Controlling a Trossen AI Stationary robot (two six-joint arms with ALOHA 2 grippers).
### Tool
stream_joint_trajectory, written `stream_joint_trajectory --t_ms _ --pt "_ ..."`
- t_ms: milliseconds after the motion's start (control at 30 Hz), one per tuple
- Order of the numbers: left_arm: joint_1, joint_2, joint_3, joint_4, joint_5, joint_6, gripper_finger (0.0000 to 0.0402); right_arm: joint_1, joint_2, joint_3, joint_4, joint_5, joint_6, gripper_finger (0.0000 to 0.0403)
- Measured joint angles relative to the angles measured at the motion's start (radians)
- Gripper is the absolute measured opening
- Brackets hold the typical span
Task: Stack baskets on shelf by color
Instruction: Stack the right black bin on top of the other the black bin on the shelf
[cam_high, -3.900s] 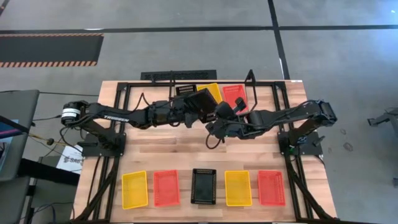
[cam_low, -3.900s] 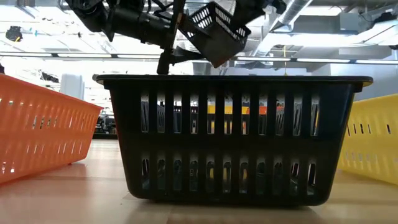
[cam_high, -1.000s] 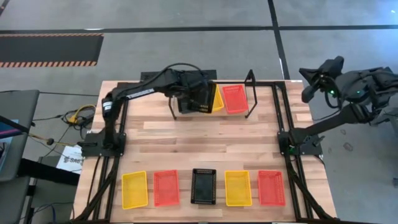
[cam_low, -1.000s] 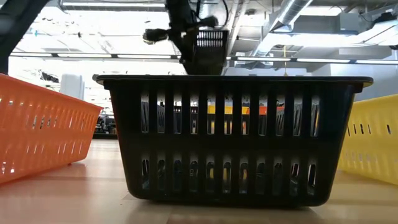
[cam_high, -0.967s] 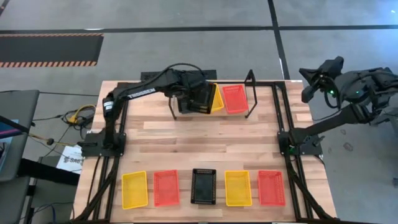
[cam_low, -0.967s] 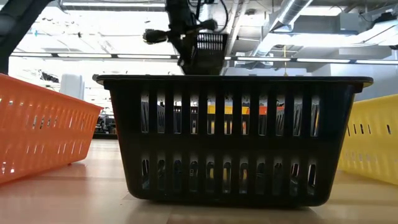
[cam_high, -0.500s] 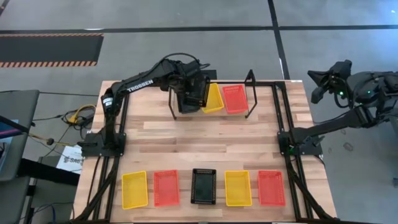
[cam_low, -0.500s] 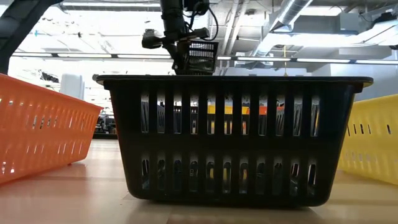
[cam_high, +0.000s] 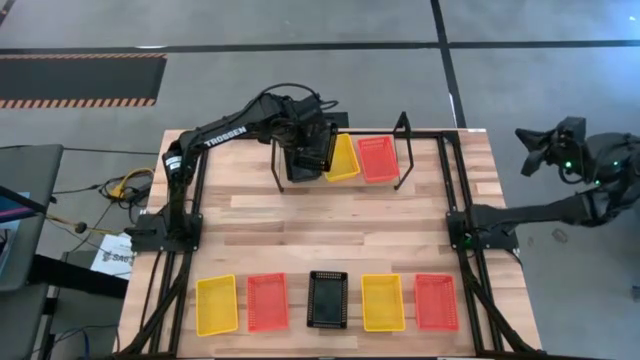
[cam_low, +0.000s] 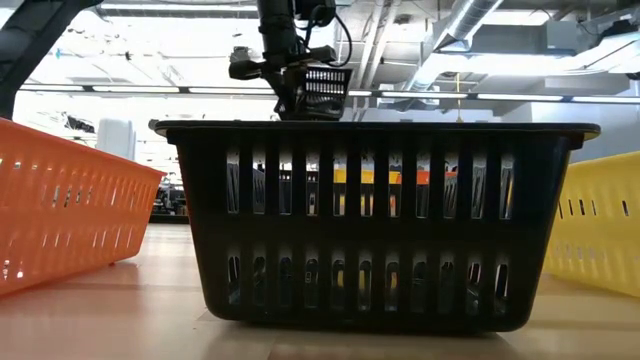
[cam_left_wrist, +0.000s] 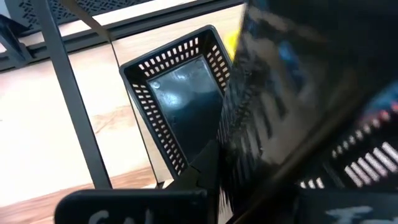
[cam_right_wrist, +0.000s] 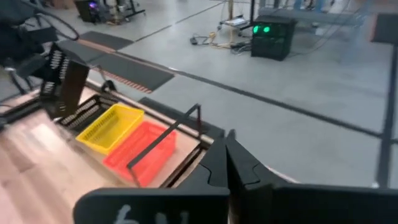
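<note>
Since half a second ago your right gripper (cam_high: 548, 150) has swung further off the bench's right edge, jaws shut and empty. Your left gripper (cam_high: 303, 140), jaws clamped on a black basket (cam_high: 312, 152), hovers over the shelf (cam_high: 402, 152) at upper centre, where yellow and red baskets sit. Five baskets (cam_high: 328, 300) remain along the bottom.

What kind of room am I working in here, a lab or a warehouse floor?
Most likely a robotics lab in an industrial hall: a wooden workbench on bare grey concrete floor, hazard-striped matting, and exposed ceiling ducts.
</note>
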Motion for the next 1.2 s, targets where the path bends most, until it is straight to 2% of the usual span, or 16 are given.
stream_joint_trajectory --t_ms 167,367,467,600,900,1200 --pt "0.012 0.0 -0.011 0.006 0.001 0.01 0.0 -0.057 -0.036 -0.071 0.044 -0.066 -0.022 0.0" --pt "0.03 0.001 -0.095 0.014 0.041 0.008 0.0 -0.106 -0.028 -0.086 0.078 -0.117 -0.083 0.0" --pt "0.038 0.001 -0.155 0.099 0.093 0.016 0.0 -0.117 -0.03 -0.085 0.081 -0.134 -0.087 0.0" --pt "0.049 -0.002 -0.184 0.147 0.112 0.031 0.0 -0.127 -0.029 -0.085 0.08 -0.155 -0.089 0.0" --pt "0.086 -0.015 -0.233 0.123 0.142 0.048 0.0 -0.128 -0.029 -0.085 0.071 -0.178 -0.093 0.0" --pt "0.119 -0.098 -0.233 0.076 0.073 0.057 0.0 -0.128 -0.029 -0.085 0.07 -0.19 -0.093 0.0"
